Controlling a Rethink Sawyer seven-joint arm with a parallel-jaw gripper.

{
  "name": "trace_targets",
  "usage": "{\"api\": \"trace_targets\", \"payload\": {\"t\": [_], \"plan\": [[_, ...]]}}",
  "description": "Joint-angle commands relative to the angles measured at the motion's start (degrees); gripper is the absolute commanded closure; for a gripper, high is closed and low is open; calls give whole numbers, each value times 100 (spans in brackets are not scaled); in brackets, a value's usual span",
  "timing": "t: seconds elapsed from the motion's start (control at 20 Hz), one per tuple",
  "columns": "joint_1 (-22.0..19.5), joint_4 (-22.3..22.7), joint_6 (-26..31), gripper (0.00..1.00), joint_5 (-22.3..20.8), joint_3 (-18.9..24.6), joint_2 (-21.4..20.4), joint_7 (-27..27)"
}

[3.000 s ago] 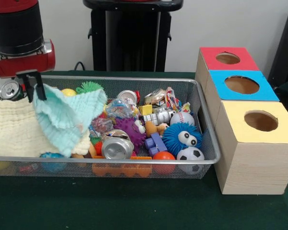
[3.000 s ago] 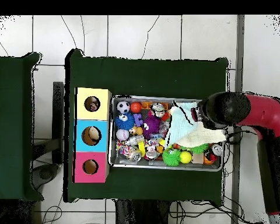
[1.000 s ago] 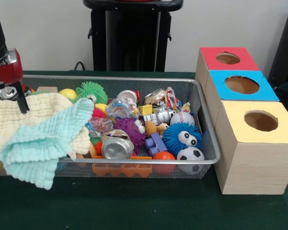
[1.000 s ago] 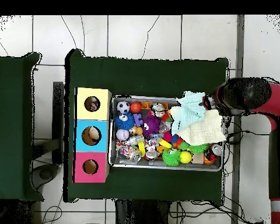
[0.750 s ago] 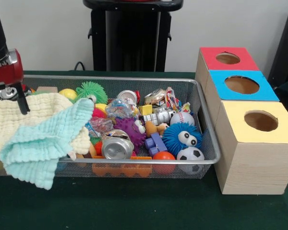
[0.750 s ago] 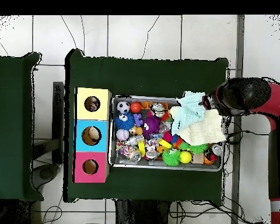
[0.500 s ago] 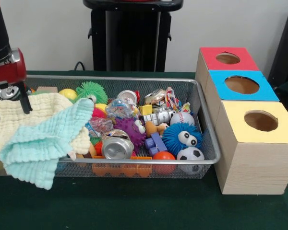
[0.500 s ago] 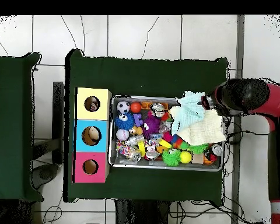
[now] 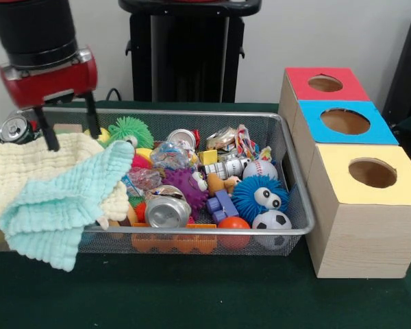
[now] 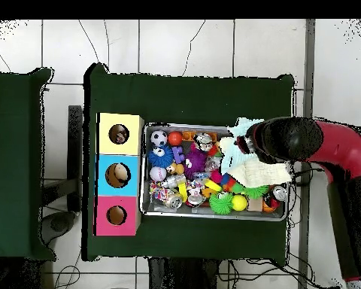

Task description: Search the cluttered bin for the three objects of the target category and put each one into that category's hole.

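Jaws spread and empty, the gripper hangs over the cream cloth at the wire bin's end far from the holed boxes. No writing is legible (the crushed can shows only silver). A mint cloth drapes over the rim.

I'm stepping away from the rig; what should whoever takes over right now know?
Hand: open and empty, above the cream cloth at the bin's end far from the boxes.
Mint cloth: draped over the bin's near rim, partly hanging outside.
Uncovered toys: cans, balls, spiky toys and blocks in the bin's middle and box end.
Boxes: red, blue and yellow holes beside the bin; the overhead view shows something inside blue and yellow.
Left: target category unclear from here; nothing being carried.
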Motion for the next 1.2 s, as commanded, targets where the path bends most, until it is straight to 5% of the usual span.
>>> {"api": "trace_targets", "payload": {"t": [0.05, 0.7, 1.2], "plan": [[249, 1784, -844, 0, 251, -350, -439, 1344], [1081, 2230, -1997, 0, 537, -1130, -355, 1962], [1709, 2031, -2612, 0, 838, -1586, 243, 2146]]}}
